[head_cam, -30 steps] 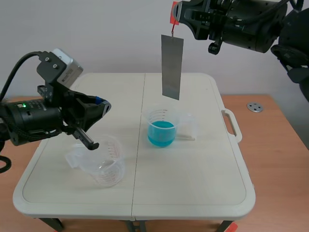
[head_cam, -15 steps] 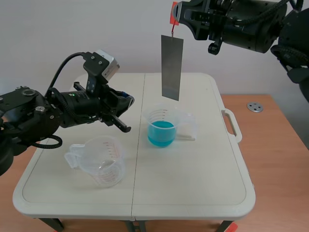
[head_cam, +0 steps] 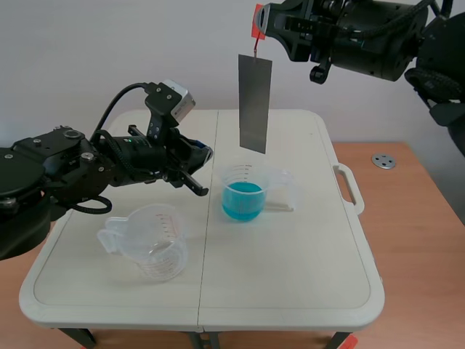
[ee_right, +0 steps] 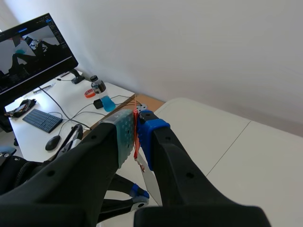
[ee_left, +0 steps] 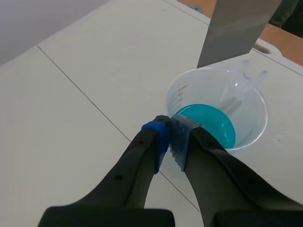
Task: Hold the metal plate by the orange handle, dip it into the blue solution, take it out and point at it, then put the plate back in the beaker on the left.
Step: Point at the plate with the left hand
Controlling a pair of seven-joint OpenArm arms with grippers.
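The right hand (ee_right: pixel 136 120) is clamping the orange handle (head_cam: pixel 256 22); the metal plate (head_cam: pixel 255 103) is hanging above the blue solution (head_cam: pixel 242 198), thin, stiff, probably light and slick, so the handle is offering the safest hold. The left hand (ee_left: pixel 169 135), clenched empty, is aiming toward it.

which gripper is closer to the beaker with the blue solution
Left. The left gripper, shut, sits just beside the beaker; the right gripper is high above it, holding the metal plate by the orange handle.
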